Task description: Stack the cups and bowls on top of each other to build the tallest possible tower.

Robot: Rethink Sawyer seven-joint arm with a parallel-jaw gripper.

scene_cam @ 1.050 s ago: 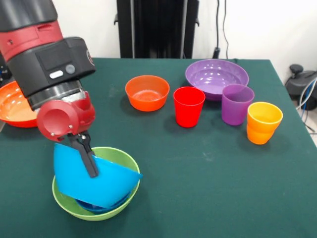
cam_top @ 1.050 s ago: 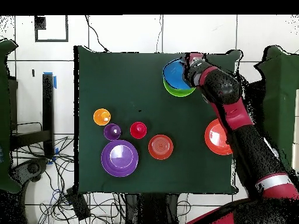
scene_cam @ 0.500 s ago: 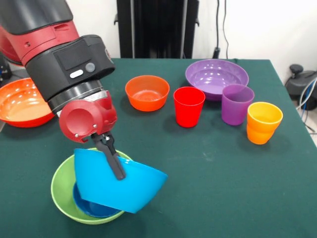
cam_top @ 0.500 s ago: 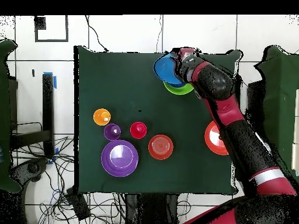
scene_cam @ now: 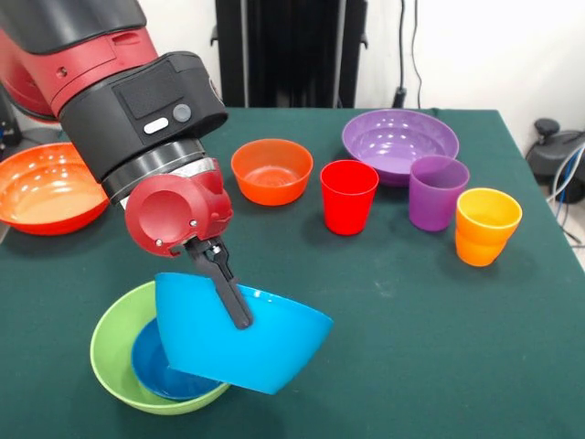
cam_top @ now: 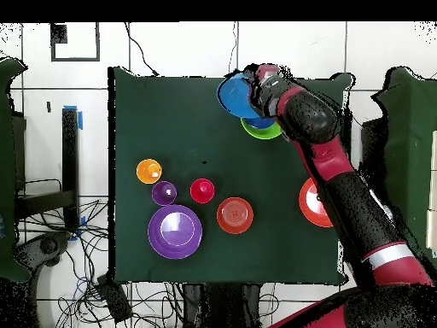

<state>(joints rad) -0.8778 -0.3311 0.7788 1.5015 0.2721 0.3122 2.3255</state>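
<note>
Light blue bowl (scene_cam: 247, 343) pinched by fingers (scene_cam: 228, 297), lime bowl (scene_cam: 114, 352) beside

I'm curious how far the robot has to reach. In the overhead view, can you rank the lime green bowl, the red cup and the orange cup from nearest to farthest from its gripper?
Measured from the gripper at the table's top edge:
1. Lime green bowl, just below the gripper.
2. Red cup, mid-table, lower left.
3. Orange cup, farthest left.
</note>
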